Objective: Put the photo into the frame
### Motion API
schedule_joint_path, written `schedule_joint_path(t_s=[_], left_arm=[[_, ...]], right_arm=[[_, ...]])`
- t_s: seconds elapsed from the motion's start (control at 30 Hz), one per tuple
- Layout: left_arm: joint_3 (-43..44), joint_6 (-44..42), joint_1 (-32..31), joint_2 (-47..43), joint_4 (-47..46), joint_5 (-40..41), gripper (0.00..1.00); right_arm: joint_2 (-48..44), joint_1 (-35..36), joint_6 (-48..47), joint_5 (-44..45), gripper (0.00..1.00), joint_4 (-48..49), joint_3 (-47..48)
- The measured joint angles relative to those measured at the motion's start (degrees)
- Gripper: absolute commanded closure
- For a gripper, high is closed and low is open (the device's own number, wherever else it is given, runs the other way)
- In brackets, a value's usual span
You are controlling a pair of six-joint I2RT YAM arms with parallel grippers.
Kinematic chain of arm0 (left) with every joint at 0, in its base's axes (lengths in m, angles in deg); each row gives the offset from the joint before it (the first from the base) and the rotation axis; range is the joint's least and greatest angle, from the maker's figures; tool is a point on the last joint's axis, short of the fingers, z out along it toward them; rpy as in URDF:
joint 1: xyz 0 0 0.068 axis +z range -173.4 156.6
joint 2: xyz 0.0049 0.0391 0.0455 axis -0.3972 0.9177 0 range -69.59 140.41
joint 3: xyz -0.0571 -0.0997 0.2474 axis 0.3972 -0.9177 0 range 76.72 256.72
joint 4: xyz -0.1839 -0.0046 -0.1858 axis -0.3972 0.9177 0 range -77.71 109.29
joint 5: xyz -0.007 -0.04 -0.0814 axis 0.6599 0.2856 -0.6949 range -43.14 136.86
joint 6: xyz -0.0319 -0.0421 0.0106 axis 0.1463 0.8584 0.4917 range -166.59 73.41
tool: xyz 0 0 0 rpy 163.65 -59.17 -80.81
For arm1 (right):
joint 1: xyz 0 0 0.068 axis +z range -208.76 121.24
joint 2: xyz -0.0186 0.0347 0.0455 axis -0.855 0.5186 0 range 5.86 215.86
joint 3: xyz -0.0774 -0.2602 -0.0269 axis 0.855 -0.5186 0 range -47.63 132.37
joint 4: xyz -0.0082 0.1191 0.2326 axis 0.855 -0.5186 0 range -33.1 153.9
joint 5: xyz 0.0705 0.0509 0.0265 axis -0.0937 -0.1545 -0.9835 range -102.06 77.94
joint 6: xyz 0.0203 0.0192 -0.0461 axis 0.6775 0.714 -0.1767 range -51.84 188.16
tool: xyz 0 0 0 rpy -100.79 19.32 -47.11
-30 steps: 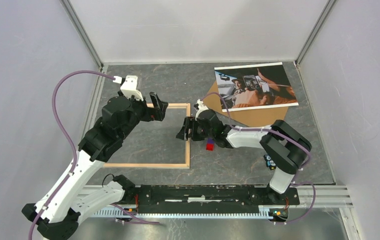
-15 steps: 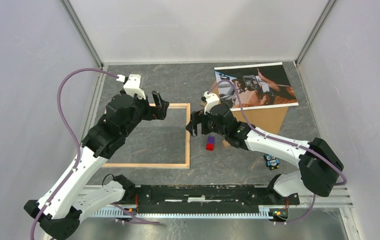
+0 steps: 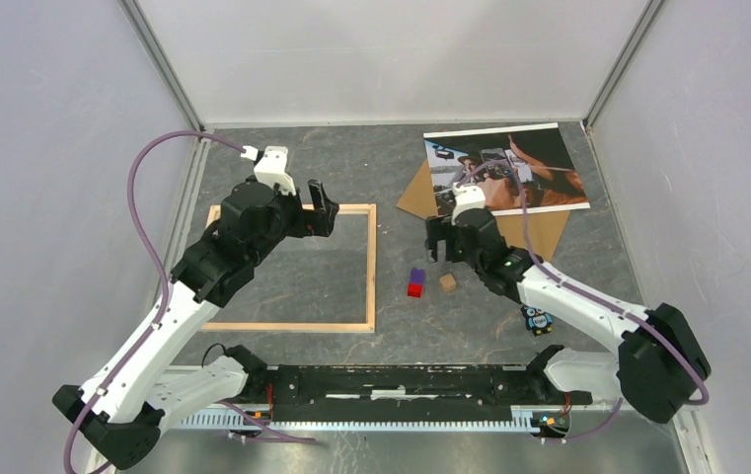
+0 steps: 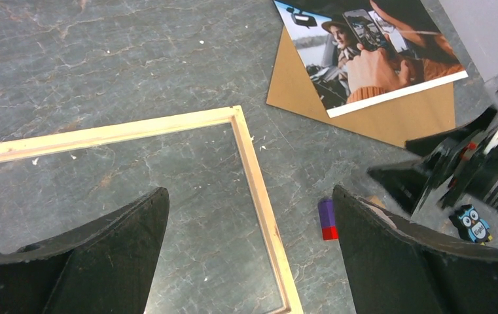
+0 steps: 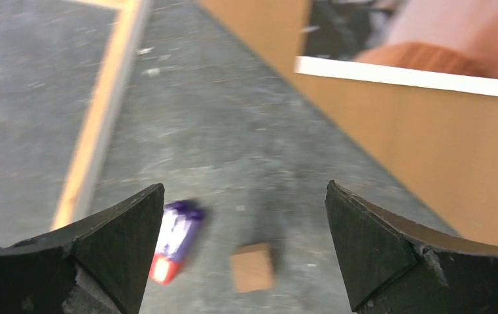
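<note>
1. Left side. The left gripper (image 3: 320, 205) hangs over the far rail of the large rectangular frame of thin light wooden slats (image 3: 370, 267). Its jaws are spread wide and grasp nothing. The frame lies flat on the dark grey marbled table (image 3: 351, 158). Its opening shows only bare table surface, so no print is seated.

2. Centre. Just to the right of the frame's right rail lie a small purple-and-red block (image 3: 415, 282) and a small brown cube (image 3: 447, 282). Neither touches the frame. A small owl figure (image 3: 537, 320) lies nearer the arm bases, further right.

3. Right side. The right gripper (image 3: 438, 240) is above the table between the frame and the print. Its jaws are released and wide apart, and the wrist view shows nothing between them.

4. Far right. The large glossy photo with a white border, showing a dark-haired person in a car interior (image 3: 549, 163), rests on a plain brown backing board (image 3: 539, 232) at the far right corner, well apart from the frame.

5. Status. Judged from this layout, the transfer has not begun, as the photo is ungrasped and outside the frame. Remaining steps are to grasp the photo, carry it left and lay it squarely within the frame opening.
</note>
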Motion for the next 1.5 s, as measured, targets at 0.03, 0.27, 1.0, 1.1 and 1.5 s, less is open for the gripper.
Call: schedule_joint_path(t_s=[0.03,0.27,1.0,1.1,1.5], left_arm=[[0.0,0.0,0.0,0.2,0.0,-0.2,0.0],[0.0,0.0,0.0,2.4,0.0,-2.3,0.0],[-0.6,3.4,0.0,16.8,-5.4,-21.6,0.0],[-0.7,7.8,0.0,20.6,-8.5,-22.7,0.0],[5.6,29.4,-3.8,50.6,-31.8,-22.0,0.0]], right_arm=[[-1.1,-1.7,-0.7,0.5,0.02,-0.3,-0.8],[0.4,-15.0,-6.4,2.5,0.02,-3.0,-0.9],[31.3,-34.8,-3.3,-26.3,0.04,10.2,17.2],[34.3,-35.4,-4.2,-26.3,0.04,11.2,19.9],[38.7,-40.4,-6.2,-29.9,0.05,17.3,19.3]])
